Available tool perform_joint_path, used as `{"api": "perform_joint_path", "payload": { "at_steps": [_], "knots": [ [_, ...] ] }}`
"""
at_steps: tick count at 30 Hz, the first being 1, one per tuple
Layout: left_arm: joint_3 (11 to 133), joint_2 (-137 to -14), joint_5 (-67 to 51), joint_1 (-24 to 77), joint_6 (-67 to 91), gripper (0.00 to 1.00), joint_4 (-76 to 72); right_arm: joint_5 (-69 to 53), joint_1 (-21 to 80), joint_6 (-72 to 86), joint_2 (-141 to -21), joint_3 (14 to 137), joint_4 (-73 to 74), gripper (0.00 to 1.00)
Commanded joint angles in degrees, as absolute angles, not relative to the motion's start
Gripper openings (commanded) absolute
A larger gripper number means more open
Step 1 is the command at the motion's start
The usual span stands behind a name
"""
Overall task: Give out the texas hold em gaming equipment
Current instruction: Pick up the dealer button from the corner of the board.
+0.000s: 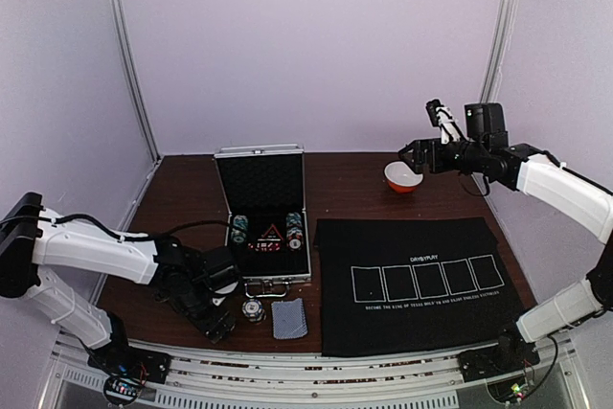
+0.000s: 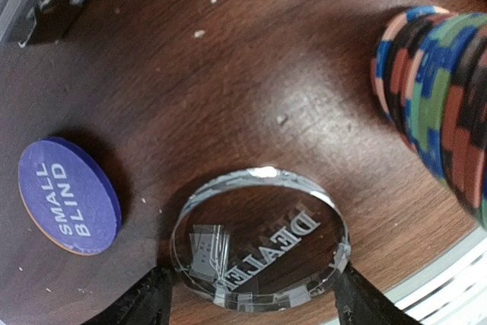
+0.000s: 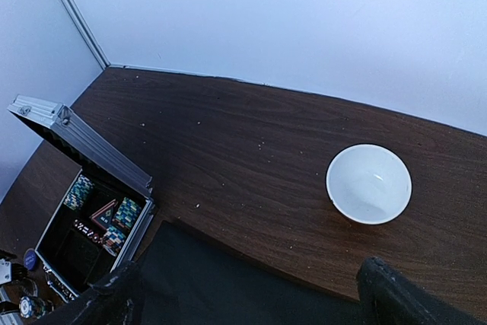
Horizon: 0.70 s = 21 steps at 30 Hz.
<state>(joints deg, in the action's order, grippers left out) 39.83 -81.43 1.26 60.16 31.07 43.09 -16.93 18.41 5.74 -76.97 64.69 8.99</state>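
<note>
**Top view.** Pale lilac walls; dark wood table [image 1: 354, 189].
- Silver case [image 1: 261, 222], lid up, chips in its tray.
- Black felt mat [image 1: 417, 284] w/ five printed card boxes, nothing on it.
- White-and-orange bowl [image 1: 402, 177] at the far side, beyond the mat.
- Grey-blue playing cards [image 1: 288, 318] lie near the front edge, betw. case and mat.
- Left gripper [image 1: 218, 325] sits low on the table just left of the cards.
- Right gripper [image 1: 414, 153] hangs in the air just beside the bowl.

**Left wrist.**
- Clear dealer disc [image 2: 259, 241] lies flat on the wood, w/ the fingers [image 2: 148, 302] flanking it, one each side, close to its rim. Can't tell if they're pressing it yet.
- Purple-blue small-blind disc [image 2: 68, 195] is near on the left, apart from the dealer disc.
- Striped chip stack [image 2: 441, 112] stands on the right.

**Right wrist.**
- Fingers spread wide, holding nothing.
- Bowl, case and a mat corner lie below.

**Step (my read).** Early in the job: the kit is clustered by the case and no one's been dealt anything. The dealer disc pick-up is in hand. Next move calls for a firm squeeze on the slick rim, a straight lift clear of the chip stack, then a carry toward the mat.
</note>
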Motion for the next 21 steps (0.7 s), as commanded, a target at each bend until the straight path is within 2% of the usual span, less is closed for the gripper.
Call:
{"api": "perform_joint_path", "payload": {
  "at_steps": [1,13,21],
  "knots": [
    [38.3,-81.3,1.6,60.0,29.2,0.75,32.7,-16.5,18.9,5.0,-77.6,66.6,10.3,1.00],
    [37.2,-82.7,2.2,60.0,28.2,0.70,30.7,-16.8,19.0,3.8,-78.2,66.4,11.3,1.00],
    [38.2,-83.7,3.1,60.0,29.4,0.42,32.6,-17.0,19.0,4.1,-78.3,66.9,11.8,1.00]
  ]
}}
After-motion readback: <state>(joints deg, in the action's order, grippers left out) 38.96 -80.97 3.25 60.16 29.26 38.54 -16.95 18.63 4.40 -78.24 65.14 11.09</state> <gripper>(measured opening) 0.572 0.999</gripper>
